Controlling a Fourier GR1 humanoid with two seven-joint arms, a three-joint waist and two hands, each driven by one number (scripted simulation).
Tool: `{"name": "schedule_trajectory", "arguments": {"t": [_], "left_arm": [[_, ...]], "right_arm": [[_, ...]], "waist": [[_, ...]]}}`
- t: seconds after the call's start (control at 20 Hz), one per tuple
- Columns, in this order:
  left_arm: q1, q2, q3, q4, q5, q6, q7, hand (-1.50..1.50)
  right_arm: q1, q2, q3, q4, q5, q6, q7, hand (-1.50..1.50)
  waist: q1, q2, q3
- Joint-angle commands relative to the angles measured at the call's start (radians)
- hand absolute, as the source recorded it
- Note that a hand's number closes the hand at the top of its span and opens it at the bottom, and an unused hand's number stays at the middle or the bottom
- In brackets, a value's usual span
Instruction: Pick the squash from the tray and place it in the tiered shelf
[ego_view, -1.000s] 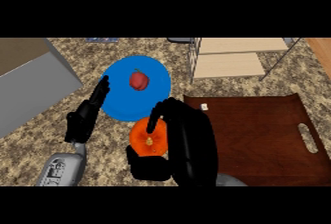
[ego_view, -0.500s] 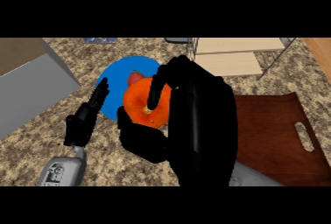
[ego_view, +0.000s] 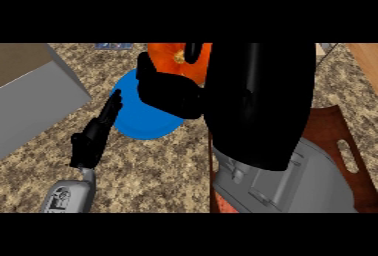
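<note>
My right hand (ego_view: 247, 100) fills the middle of the head view, raised close to the camera, with its fingers curled round the orange squash (ego_view: 171, 61). Only the squash's lower left part shows near the top edge; the hand and the picture's edge hide the rest. The dark brown tray (ego_view: 336, 135) lies at the right, mostly covered by my right forearm. A strip of orange-brown wood (ego_view: 366, 60) shows at the top right corner. My left hand (ego_view: 94, 137) rests at the lower left, fingers straight and pointing up, touching nothing.
A blue plate (ego_view: 144, 117) lies on the speckled counter behind the right hand, half hidden. A grey box-like block (ego_view: 33, 97) stands at the left edge. Bare counter (ego_view: 155, 172) lies between the two arms.
My right hand has risen further with the squash, toward the camera and the top of the view, and now hides most of the plate, shelf and tray. The left hand has stayed put.
</note>
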Motion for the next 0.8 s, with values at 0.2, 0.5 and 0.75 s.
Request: {"name": "schedule_trajectory", "arguments": {"t": [0.2,0.5,0.75], "left_arm": [[-0.013,-0.023,-0.012,0.007,-0.015,0.02,-0.004,0.0],[-0.035,-0.012,0.001,0.011,-0.007,0.008,0.03,0.0],[0.031,-0.04,-0.035,0.009,-0.032,0.024,-0.029,0.0]], "right_arm": [[-0.117,-0.024,-0.191,0.111,0.053,0.076,0.023,1.5],[-0.153,-0.076,-0.273,0.143,0.056,0.122,-0.07,1.5],[-0.181,-0.096,-0.262,0.291,0.123,0.032,-0.163,1.5]], "waist": [[-0.001,0.004,0.001],[-0.002,0.003,0.001],[0.004,0.005,0.001]]}}
